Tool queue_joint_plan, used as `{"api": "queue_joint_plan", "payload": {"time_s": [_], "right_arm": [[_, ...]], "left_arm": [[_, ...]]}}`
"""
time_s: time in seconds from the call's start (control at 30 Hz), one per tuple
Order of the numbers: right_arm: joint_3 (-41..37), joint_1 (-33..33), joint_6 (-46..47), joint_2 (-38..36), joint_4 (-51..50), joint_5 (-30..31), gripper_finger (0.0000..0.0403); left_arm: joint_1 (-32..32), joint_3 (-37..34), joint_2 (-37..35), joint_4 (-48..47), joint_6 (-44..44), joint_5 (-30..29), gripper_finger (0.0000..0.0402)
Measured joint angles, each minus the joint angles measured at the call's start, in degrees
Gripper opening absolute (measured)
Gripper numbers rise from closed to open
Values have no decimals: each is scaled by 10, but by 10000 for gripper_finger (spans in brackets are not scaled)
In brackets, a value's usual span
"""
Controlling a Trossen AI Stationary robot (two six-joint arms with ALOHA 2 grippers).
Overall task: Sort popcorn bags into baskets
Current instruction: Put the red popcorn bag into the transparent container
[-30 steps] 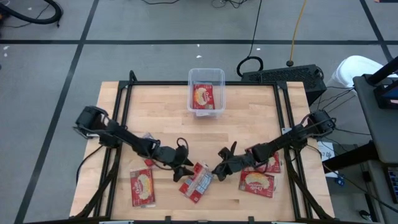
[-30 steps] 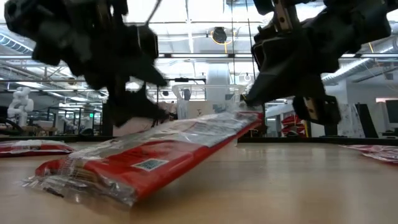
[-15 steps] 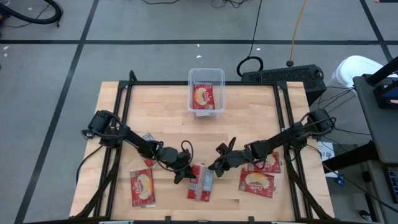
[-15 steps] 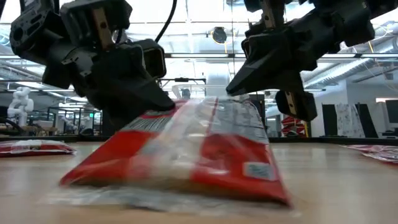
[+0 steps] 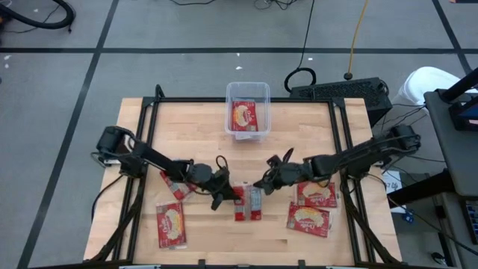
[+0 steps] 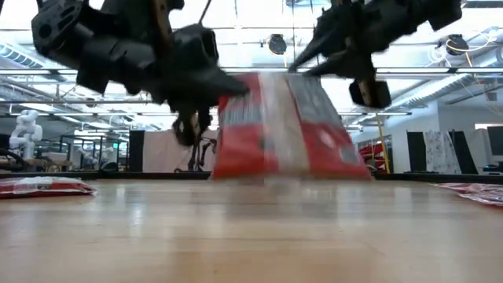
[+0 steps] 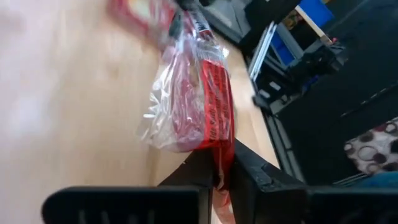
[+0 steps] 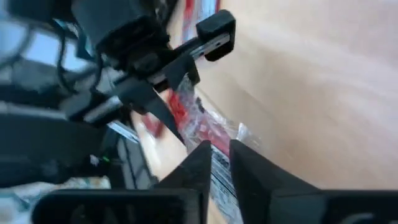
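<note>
One red popcorn bag [image 5: 248, 203] stands upright between my two grippers near the table's middle front, its printed side toward the low view [image 6: 287, 130]. My left gripper [image 5: 228, 194] is shut on its left side and my right gripper [image 5: 261, 186] on its upper right. The clear basket [image 5: 247, 110] stands at the far middle with one bag [image 5: 243, 116] lying flat in it. Other bags lie flat on the wood at front left [image 5: 172, 224], behind the left arm [image 5: 173, 184] and, two of them, at front right [image 5: 308, 220]. My left gripper pinches the bag's red side edge [image 7: 217, 140] between its two fingers, coming nearly level from the table's left. The bag stands upright beyond the fingers; whether its lower edge [image 6: 287, 174] touches the table I cannot tell. My right gripper has the bag's clear crimped edge [image 8: 219, 163] in the narrow gap between its two fingers. It comes from the table's right, slanting down, at the bag's upper right corner [image 6: 318, 79].
Black frame rails [image 5: 146, 134] run along the table's left, right and far sides. Bare wood lies between the held bag and the basket. A black box and cables sit past the far right corner.
My left gripper has shut on the bag's left edge. Both grippers have risen and gone toward the far edge. The bag, which lay slanted with one end on the table, has turned about and now stands upright between them.
</note>
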Motion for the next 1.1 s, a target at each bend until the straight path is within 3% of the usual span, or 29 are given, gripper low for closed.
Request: {"api": "queue_joint_plan", "payload": {"time_s": [0.2, 0.33, 0.43, 0.57, 0.67, 0.9, 1.1], "right_arm": [[0, -28, 87, -99, -59, 43, 112], [0, -42, 110, -145, -51, 45, 150], [0, -46, 118, -157, -52, 47, 174], [0, -45, 137, -157, -38, 46, 194], [0, -45, 165, -152, -23, 47, 198], [0, -51, 161, -152, 27, 105, 198], [0, -75, 223, -152, 89, 105, 199]], "left_arm": [[24, 1, -106, -87, 146, -29, 21], [30, 1, -184, -174, 231, -91, 38], [31, 1, -242, -205, 309, -127, 39], [24, 9, -317, -220, 493, -147, 27], [16, 26, -356, -252, 577, -220, 30], [4, 132, -384, -374, 751, -304, 47], [4, 222, -361, -477, 818, -323, 29]]}}
